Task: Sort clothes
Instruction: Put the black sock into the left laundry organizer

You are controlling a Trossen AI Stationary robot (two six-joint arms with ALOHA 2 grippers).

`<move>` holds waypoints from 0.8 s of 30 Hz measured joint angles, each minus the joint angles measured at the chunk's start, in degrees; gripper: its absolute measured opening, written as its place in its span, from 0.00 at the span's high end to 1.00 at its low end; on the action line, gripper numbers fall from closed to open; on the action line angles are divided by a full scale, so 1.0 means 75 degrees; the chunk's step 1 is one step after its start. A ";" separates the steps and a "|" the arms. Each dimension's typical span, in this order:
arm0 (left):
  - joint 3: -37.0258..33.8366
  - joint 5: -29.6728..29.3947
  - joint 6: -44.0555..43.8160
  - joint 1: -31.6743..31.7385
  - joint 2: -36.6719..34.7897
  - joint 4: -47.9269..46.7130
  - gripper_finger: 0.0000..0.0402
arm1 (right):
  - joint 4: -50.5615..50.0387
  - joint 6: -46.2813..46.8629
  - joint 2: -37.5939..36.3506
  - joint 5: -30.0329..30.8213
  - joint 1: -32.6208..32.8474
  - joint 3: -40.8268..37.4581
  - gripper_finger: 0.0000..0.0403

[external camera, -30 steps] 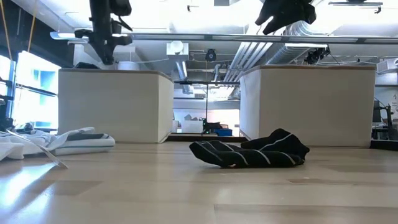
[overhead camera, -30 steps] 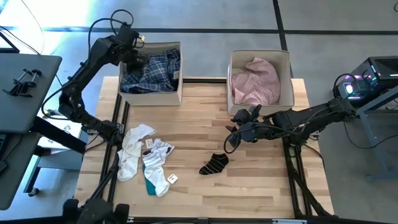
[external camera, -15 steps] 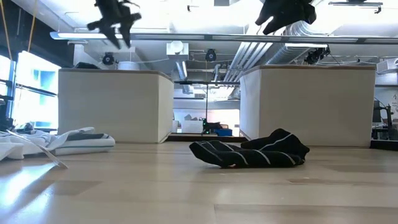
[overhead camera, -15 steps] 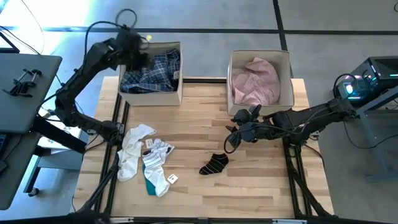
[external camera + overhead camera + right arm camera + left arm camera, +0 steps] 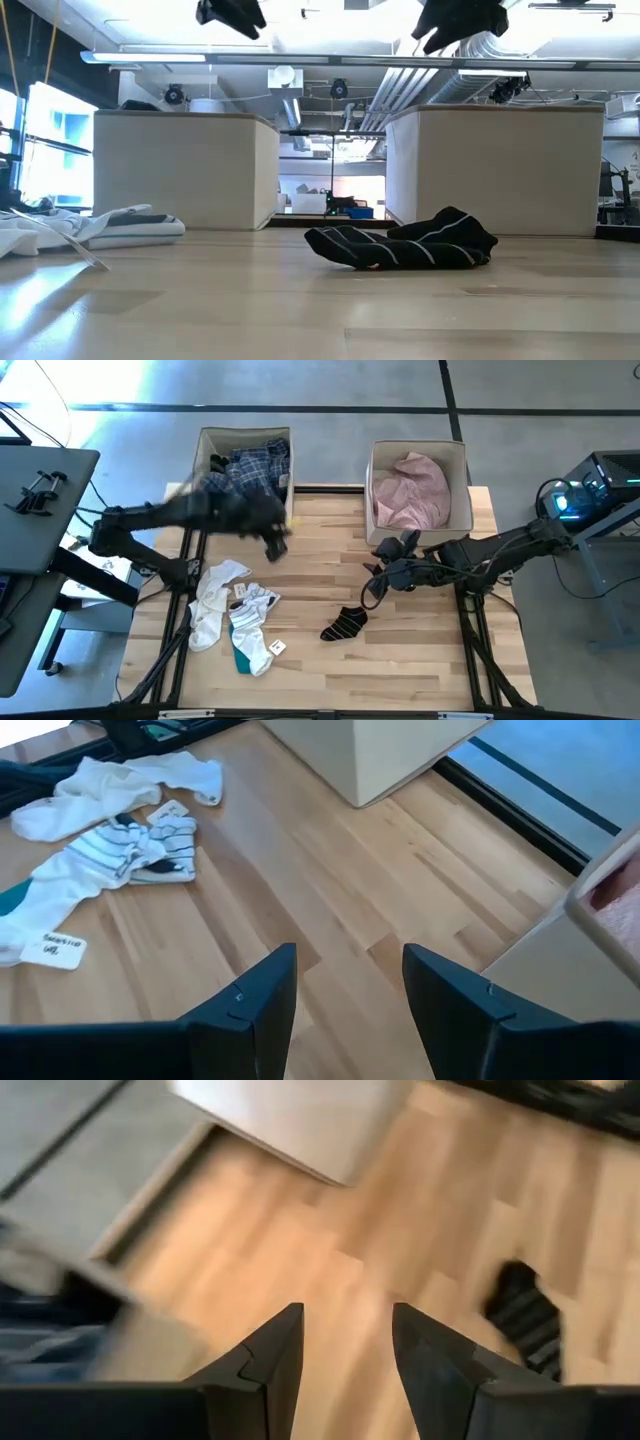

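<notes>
Left gripper open, empty, above table beside plaid shirt.

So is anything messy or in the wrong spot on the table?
Yes. The white and teal socks lie in a crumpled heap, and the black striped sock sits alone on the table, outside both boxes. Nothing looks spilled or broken.

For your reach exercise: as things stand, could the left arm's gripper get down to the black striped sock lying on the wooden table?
Probably yes. The left gripper, jaws apart and empty, hangs above bare wooden table, with the black striped sock lying alone beyond it. The right gripper hovers close by, so crowding is possible.
</notes>
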 joint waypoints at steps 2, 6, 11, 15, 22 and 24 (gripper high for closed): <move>-0.0580 -0.0127 -0.0393 -0.0498 0.0009 0.0592 0.65 | 0.0000 0.0166 0.0000 -0.0006 0.0144 0.0000 0.57; -0.1799 -0.0196 -0.1180 -0.1283 0.0178 0.2325 0.65 | 0.0000 0.0536 0.0000 -0.0017 0.0507 0.0000 0.57; -0.2747 -0.0187 -0.0927 -0.2135 0.0888 0.4639 0.65 | 0.0022 0.0650 0.0000 -0.0023 0.0888 0.0000 0.57; -0.2819 -0.0084 0.0017 -0.2707 0.1894 0.6208 0.65 | 0.0046 0.0652 -0.0003 -0.0021 0.1028 0.0000 0.57; -0.2817 0.0317 0.0288 -0.3167 0.3595 0.8505 0.64 | 0.0079 0.0632 -0.0003 0.0064 0.1050 0.0000 0.57; -0.2810 0.0409 0.0109 -0.3164 0.3941 0.8862 0.63 | 0.0069 0.0632 -0.0003 0.0077 0.1050 0.0001 0.57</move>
